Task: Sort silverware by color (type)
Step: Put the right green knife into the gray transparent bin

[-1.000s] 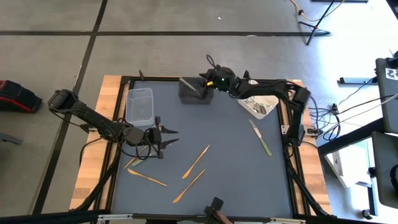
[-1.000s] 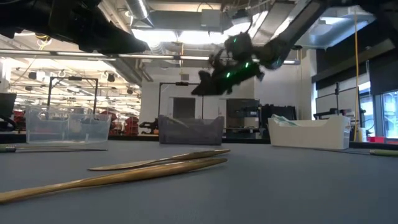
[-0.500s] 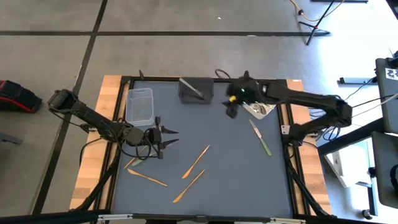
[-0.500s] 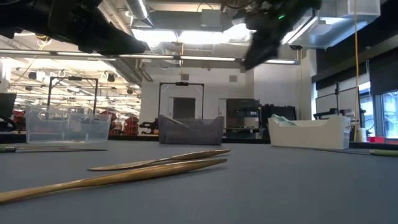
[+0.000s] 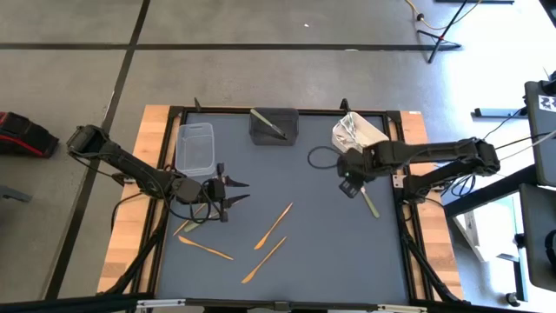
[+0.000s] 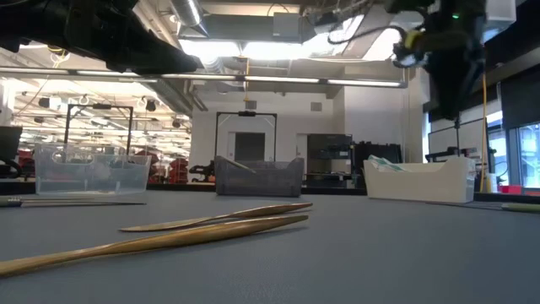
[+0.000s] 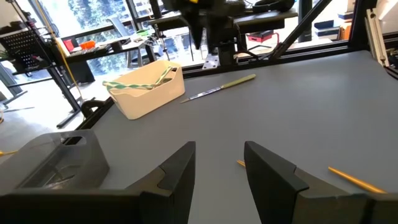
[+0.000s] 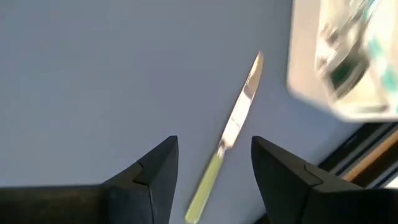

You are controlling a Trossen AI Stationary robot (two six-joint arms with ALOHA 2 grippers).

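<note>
My right gripper hangs open, pointing down above the table's right part, over a knife with a pale green handle that lies flat on the mat. It holds nothing. At the left, my left gripper hovers open and empty, near level. Several copper-gold pieces lie flat on the mat: one in the middle, another nearer the front, a third at the left. One green-handled piece leans inside the dark grey tub.
Three tubs stand along the far edge: a clear one at the left, the dark grey one in the middle, and a white one with pale silverware at the right. A black frame rims the mat. Open mat lies between the two arms.
My right gripper has swung from beside the dark grey tub toward the table's right and near side, tipping from a slant to point straight down. It now hangs over the green-handled knife. The silverware has not moved.
</note>
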